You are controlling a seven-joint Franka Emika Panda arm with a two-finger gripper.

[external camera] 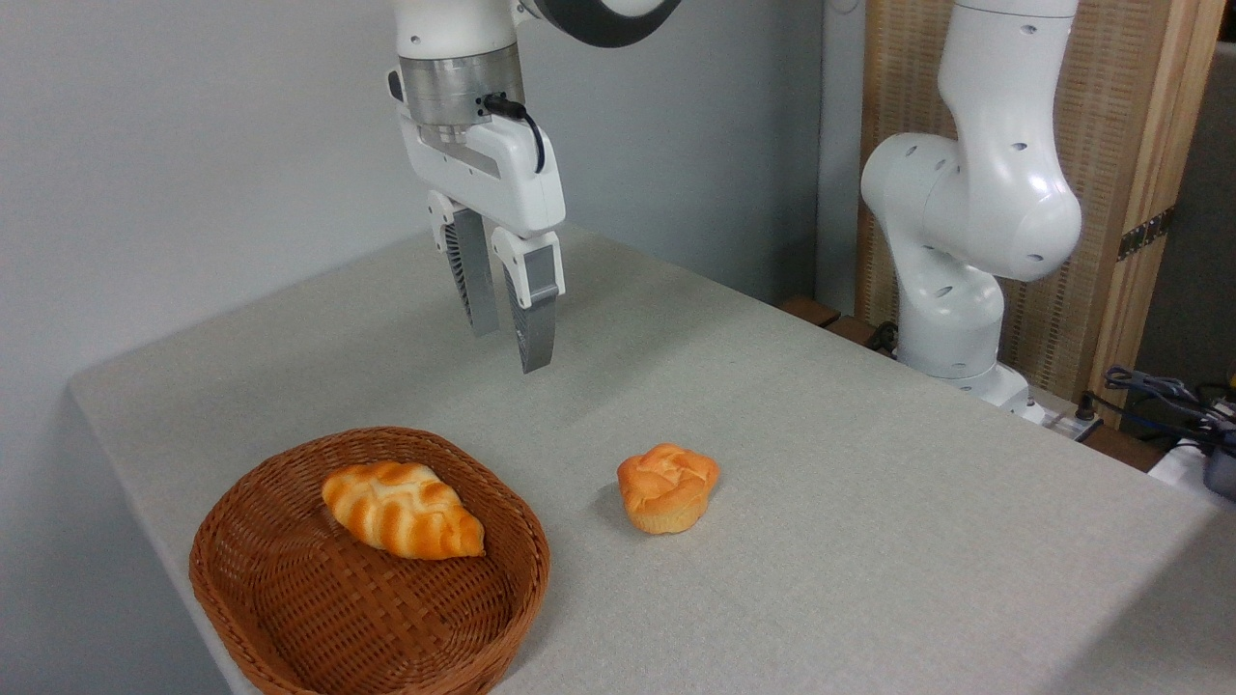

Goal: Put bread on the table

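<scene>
Looking down from the one fixed camera onto one table [869, 541] covered in light grey-beige fabric, rounded at the near left corner. Counting two baked pieces on view. One bread [667, 487], small, round and muffin-like, cream at the sides, orange-brown and knotted on top, sitting upright straight on the cloth, a little right of the basket and clear of its rim. One longer braided loaf [402, 509], striped orange and cream, lying on its side inside the basket, toward the upper middle of the bowl. One brown woven wicker basket [290, 589], shallow and roundish, set at the near left part of the tabletop, holding only that loaf. One white robot arm [966, 203], base standing at the far right edge of the table, upper links running out of frame at the top and coming back down at the upper left. One gripper [506, 340] hanging from that wrist, pointing downward, well above the cloth, behind and to the left of the bread, touching nothing. Two grey fingers [534, 323] showing, spread fully apart with a wide gap between them, nothing clamped there. One black cable [526, 121] looping at the side of the wrist. Several dark cables [1164, 396] bundled off the table at the far right.
</scene>
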